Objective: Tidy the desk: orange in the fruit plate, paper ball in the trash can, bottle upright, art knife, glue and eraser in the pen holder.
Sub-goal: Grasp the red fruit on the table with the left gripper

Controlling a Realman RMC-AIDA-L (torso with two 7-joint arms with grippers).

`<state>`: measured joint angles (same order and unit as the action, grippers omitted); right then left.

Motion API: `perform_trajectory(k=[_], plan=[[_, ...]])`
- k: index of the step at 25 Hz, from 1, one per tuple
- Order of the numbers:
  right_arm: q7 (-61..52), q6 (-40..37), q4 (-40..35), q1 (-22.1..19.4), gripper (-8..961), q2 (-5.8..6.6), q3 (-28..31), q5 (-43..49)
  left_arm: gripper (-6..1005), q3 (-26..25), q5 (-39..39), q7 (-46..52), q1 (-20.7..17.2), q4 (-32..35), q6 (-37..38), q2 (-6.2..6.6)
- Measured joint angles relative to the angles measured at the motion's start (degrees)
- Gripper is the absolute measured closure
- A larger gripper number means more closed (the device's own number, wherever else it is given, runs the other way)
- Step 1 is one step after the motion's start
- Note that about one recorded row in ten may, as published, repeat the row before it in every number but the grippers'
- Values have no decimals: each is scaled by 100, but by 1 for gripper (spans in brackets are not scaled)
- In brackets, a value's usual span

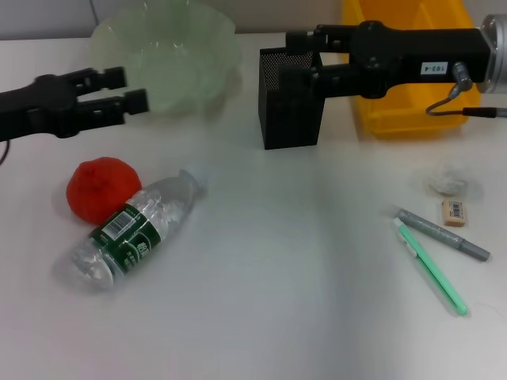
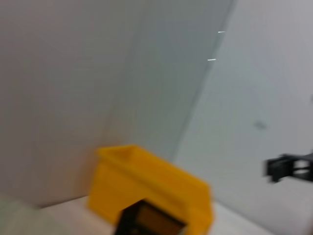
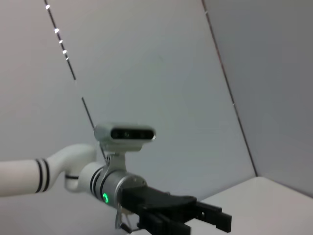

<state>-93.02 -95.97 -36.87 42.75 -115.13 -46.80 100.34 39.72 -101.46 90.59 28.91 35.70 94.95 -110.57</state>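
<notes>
Nothing on this surface (image 1: 261,261) is tidied yet, as far as I can judge. The orange (image 1: 99,188) sits on the surface at my left, touching the bottle (image 1: 135,229), which lies on its side with its cap pointing away from me. The fruit plate (image 1: 170,51) stands empty at the far left. The paper ball (image 1: 450,180) lies at my right, just beyond the eraser (image 1: 454,212), and beside them lie two long tools, a grey one (image 1: 442,234) and a green one (image 1: 432,267); I cannot tell which is the art knife and which the glue. The pen holder (image 1: 289,99) stands upright at the far middle, with the trash can (image 1: 412,79) just to its right; I cannot see into either well enough to rule out contents.

My left gripper (image 1: 127,89) hovers in front of the fruit plate, fingers parted and holding nothing. My right gripper (image 1: 301,59) hangs over the pen holder, its fingers apart and empty as well.

For room: the middle of the surface is open, so either arm can come down freely there. The orange and bottle touch, so lifting one may nudge the other. On the right, the eraser, paper ball and tools lie close together and near the surface's right edge.
</notes>
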Motion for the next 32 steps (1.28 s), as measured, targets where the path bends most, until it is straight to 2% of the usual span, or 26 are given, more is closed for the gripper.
perform_trajectory(k=[4, 6, 11, 21, 32], plan=[[55, 12, 21, -65, 154, -5, 111, -2, 159, -4, -66, 4, -99, 10, -294, 18], [57, 20, 21, -87, 155, -7, 118, -21, 159, -4, -445, 152, -250, 12, -675, 30], [59, 118, 1, -100, 156, -9, 119, -83, 159, -6, -732, 395, -393, 38, -760, 27], [80, 267, 16, 2, 158, -27, 67, -97, 159, 8, -1007, 332, -494, 86, -1328, -130], [82, 294, 32, 5, 160, -27, 118, -97, 158, 32, -1242, 316, -545, 86, -1487, -186]])
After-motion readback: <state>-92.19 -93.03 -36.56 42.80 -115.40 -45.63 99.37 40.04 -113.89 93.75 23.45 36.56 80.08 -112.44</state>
